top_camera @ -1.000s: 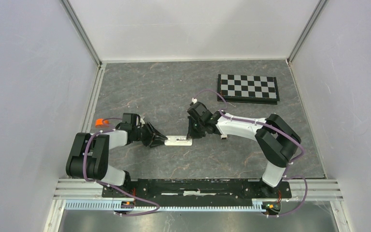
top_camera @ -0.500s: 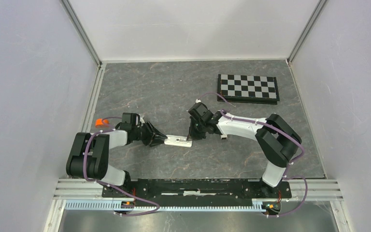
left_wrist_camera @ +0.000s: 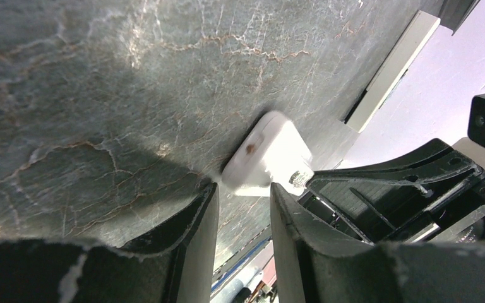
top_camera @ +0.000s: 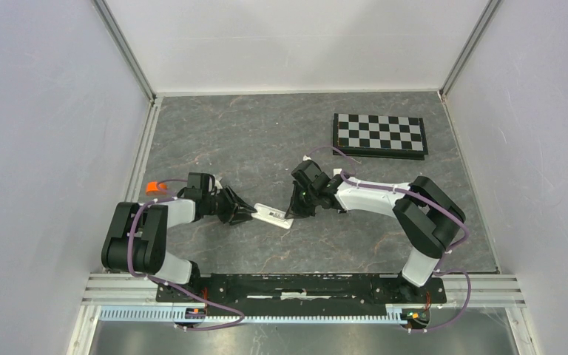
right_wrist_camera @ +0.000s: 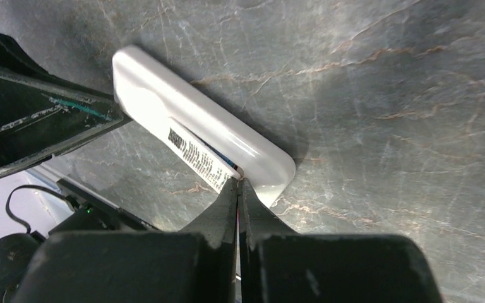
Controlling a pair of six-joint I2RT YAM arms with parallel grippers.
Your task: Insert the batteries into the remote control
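The white remote control (top_camera: 274, 215) lies slanted on the table between both arms, back side up, with a printed label strip showing. My left gripper (top_camera: 254, 213) is rolled on its side. It grips the remote's (left_wrist_camera: 268, 151) left end by its thickness, one finger at table level and one on top, the jaws (left_wrist_camera: 243, 188) a narrow gap apart. My right gripper (right_wrist_camera: 239, 182) is shut, with nothing between its fingers. Its tips touch the remote's (right_wrist_camera: 183, 126) back at the label's right end. A thin dark-blue sliver shows beside the label. No batteries can be made out.
A black-and-white checkerboard (top_camera: 379, 135) lies at the back right. White walls close in the grey marble table (top_camera: 229, 133) on three sides, and the arm-base rail (top_camera: 296, 285) runs along the near edge. An orange object lies on the table by the left arm's cable.
The remote has swung from lying level to slanting, its right end nearer the front. My right gripper has stayed shut and shifted slightly forward. The left gripper has kept its hold.
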